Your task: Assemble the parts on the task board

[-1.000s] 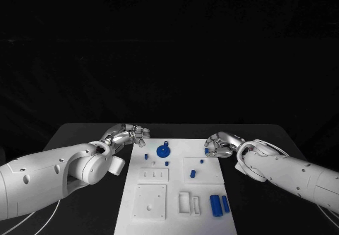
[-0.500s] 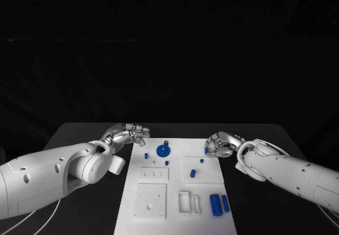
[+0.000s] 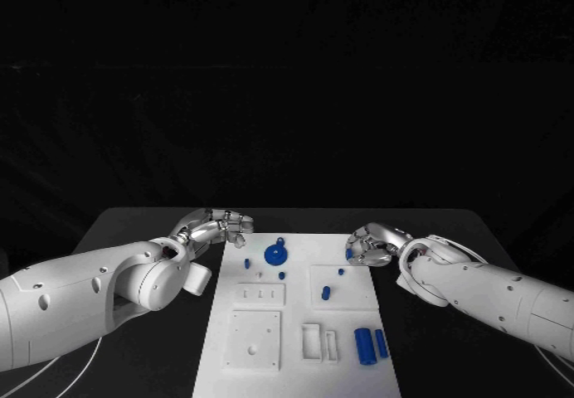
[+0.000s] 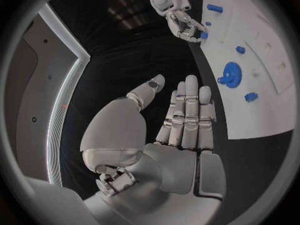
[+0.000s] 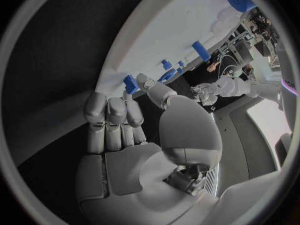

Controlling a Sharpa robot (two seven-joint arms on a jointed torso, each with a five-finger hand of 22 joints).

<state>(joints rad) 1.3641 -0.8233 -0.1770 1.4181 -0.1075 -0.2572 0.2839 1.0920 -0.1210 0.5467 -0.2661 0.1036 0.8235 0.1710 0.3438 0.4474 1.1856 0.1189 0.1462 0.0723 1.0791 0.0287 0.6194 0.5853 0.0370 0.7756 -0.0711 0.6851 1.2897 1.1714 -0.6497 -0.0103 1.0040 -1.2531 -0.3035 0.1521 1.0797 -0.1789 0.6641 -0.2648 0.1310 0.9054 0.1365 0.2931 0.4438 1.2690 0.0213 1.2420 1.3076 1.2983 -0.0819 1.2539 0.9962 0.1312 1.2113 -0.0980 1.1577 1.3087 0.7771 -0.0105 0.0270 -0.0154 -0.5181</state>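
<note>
The white task board [image 3: 257, 365] lies in the middle of the table. On it are a round blue wheel-like part [image 3: 278, 251], small blue pegs [image 3: 325, 292] and two blue cylinders [image 3: 365, 347]. My right hand [image 3: 373, 246] is at the board's right edge near the far end. It holds thumb and fingertip around a small blue part [image 5: 130, 83], not yet closed on it, low over the board [image 5: 187, 30]. My left hand [image 3: 221, 226] hovers just off the board's far left corner. Its fingers [image 4: 187, 115] are straight and hold nothing. The wheel-like part [image 4: 231, 75] lies a little to the right of them.
The board has a square plate [image 3: 255, 340] and a slotted block [image 3: 318, 342] at its near end, and a switch-like plate [image 3: 260, 296] mid-left. Black table [image 3: 143, 224] runs along both sides of the board. A white cable [image 3: 48, 369] hangs under my left arm.
</note>
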